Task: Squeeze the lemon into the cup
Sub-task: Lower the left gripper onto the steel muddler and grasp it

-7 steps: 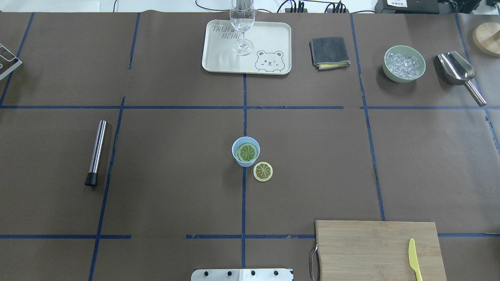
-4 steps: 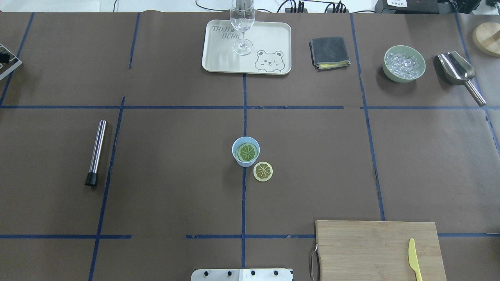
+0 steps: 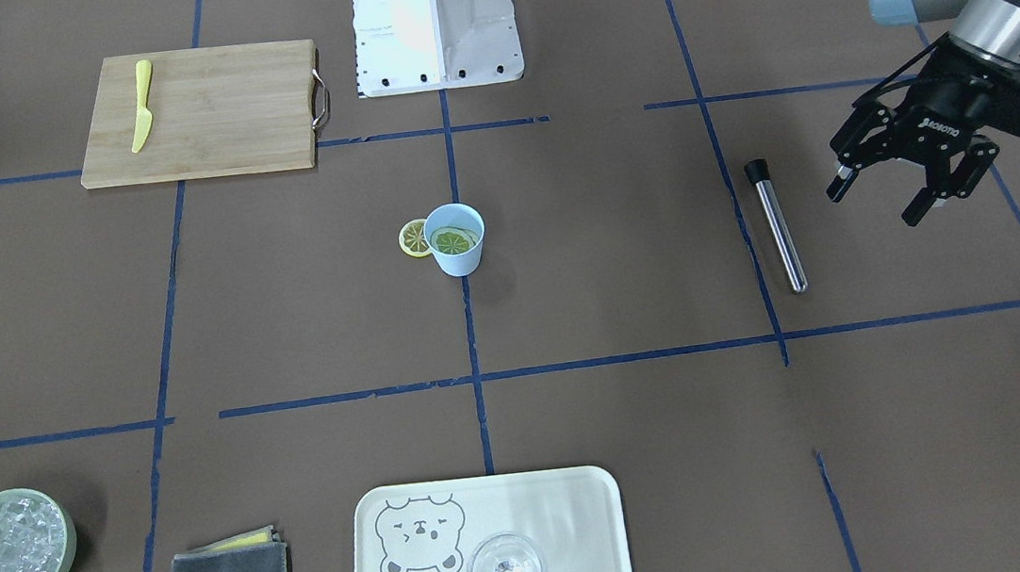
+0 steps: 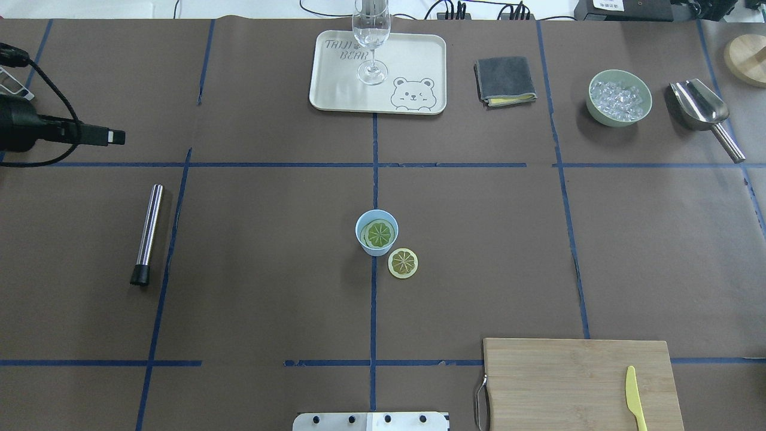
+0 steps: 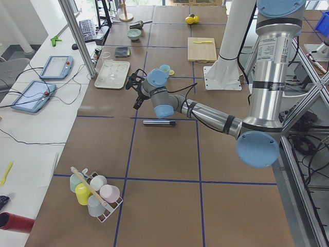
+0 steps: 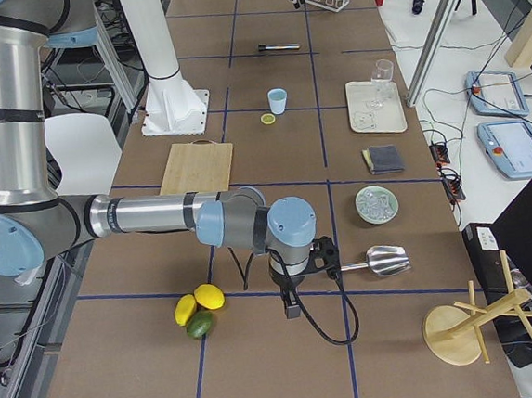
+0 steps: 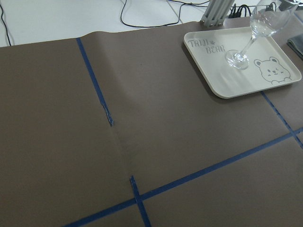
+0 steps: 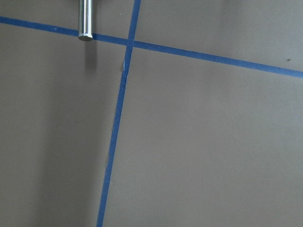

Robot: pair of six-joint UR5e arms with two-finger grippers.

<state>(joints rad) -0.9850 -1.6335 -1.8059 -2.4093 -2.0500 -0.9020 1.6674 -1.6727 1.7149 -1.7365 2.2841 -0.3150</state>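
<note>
With your left gripper (image 3: 876,202) spread wide, lower it onto the steel muddler (image 3: 776,225) near its fingertips, clamping mid-shaft.

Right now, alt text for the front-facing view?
A light-blue cup stands mid-table with a lemon slice inside; a second slice lies flat beside it. The left gripper, fingers open, hovers at the view's right edge near a steel rod.
</note>
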